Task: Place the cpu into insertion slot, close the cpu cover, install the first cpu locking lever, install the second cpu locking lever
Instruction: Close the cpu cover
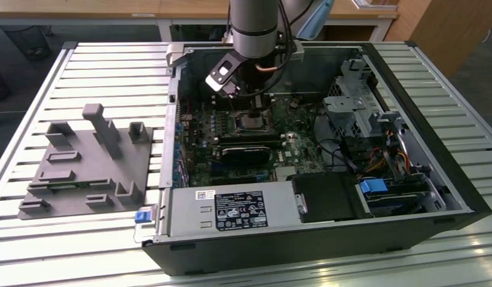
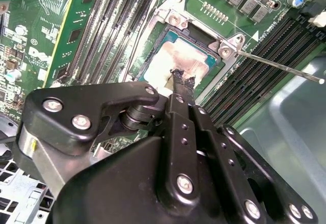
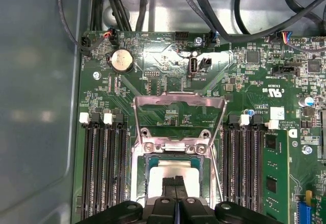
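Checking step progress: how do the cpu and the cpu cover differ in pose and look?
The cpu lies flat under the gripper tips, while the cpu cover stands swung open, off it. The cpu is a solid plate with a pale, smeared top; the cpu cover is an open frame with the green circuit board showing through its window. Both are square.

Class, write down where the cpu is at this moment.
In the first wrist view the cpu lies in the insertion slot between the memory slots, right beneath the gripper, with the cpu cover open beside it.
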